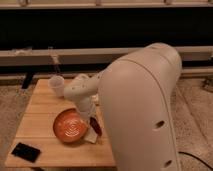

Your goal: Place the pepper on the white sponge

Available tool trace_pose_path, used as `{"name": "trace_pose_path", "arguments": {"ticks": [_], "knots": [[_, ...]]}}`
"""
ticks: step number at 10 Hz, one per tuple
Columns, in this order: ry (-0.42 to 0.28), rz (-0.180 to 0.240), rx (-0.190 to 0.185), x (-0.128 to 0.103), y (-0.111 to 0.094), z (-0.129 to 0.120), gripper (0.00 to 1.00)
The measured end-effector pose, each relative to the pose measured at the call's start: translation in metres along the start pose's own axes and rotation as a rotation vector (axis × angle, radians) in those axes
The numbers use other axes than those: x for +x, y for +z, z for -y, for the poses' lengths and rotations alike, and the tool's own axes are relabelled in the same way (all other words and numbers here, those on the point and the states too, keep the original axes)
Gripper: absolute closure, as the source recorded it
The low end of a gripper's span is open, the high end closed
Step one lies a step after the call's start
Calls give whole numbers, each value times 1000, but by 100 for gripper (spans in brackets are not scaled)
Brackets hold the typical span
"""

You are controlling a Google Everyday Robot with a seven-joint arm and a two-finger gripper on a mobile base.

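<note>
The dark red finger of my gripper points down just right of the orange bowl (70,125). Its lower end is above the whitish sponge (91,137), which lies on the wooden table (45,111) by the bowl's right rim. My gripper (92,117) comes down from the white arm above the sponge. The arm's large white body hides the table to the right of them.
A white cup (56,85) stands at the table's back left. A black phone (26,151) lies at the front left corner. A dark wall and a rail run behind the table. Speckled floor surrounds it.
</note>
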Motion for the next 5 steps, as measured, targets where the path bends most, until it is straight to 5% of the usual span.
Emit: {"name": "trace_pose_path", "arguments": {"ticks": [2, 5], "knots": [[-1, -1, 1, 1, 0, 1, 33], [-9, 0, 1, -1, 0, -3, 55]]}}
